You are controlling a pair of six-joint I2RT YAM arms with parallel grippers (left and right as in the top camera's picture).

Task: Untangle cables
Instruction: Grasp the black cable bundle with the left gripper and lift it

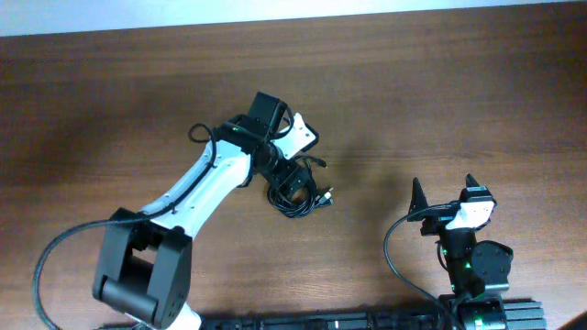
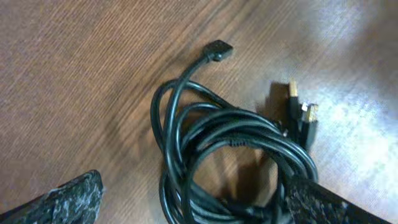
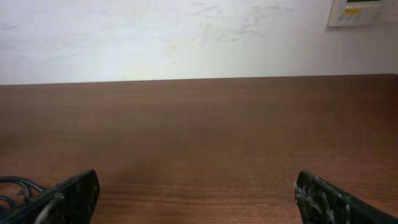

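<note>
Left gripper (image 1: 292, 183) open over the cables (image 1: 303, 195); right gripper (image 1: 443, 194) open, well apart.
The cables lie coiled on the table (image 1: 459, 73) between the left gripper's wide-spread fingers (image 2: 68, 199), which grip nothing. In the left wrist view, plugs point to 12 and 2 o'clock. The right gripper, at 3 o'clock of the coil, is spread wide and empty.

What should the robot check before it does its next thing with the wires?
1. Left gripper open: ok.
2. Cables lie between its fingers: ok.
3. Cables separated: not ok, one coiled heap.
4. Black plug sticks out of the heap: ok.
5. Right gripper open and empty: ok.
6. Left fingers touching the cables: cannot tell.
</note>
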